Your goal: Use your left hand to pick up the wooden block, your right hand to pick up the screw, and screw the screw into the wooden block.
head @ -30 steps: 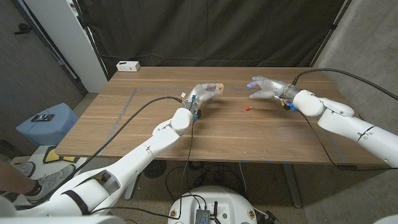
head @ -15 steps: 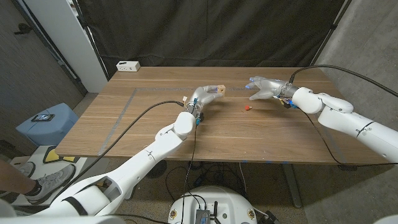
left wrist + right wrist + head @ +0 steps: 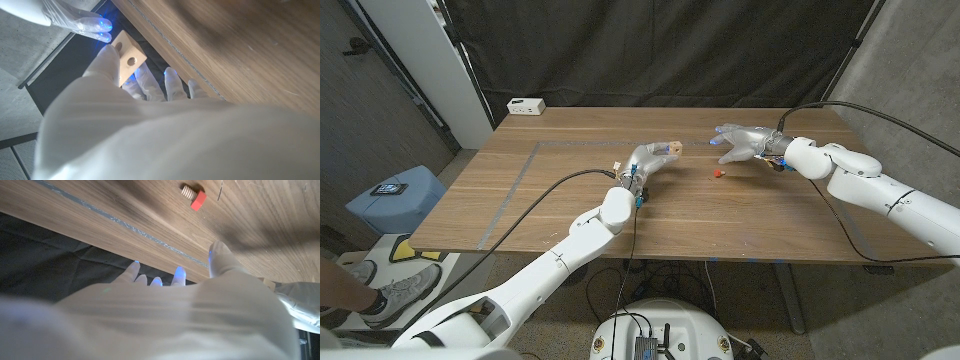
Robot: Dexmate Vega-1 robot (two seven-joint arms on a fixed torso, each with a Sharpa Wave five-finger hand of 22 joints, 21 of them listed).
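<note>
the left hand [image 3: 645,160] gripped the block [image 3: 667,148] well above the desk [image 3: 560,190]. the red-headed screw [image 3: 719,172] lay on the desk beside it, while the right hand [image 3: 742,142] hovered beyond, fingers spread, holding nothing.

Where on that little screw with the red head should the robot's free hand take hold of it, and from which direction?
Probably by the red head, coming down from above. The small screw with the red head and pale threaded shank lies on its side on the wooden table, so only its top is free. The blocky head offers better faces to pinch than the shank. The right hand hovers open just beyond it.
</note>
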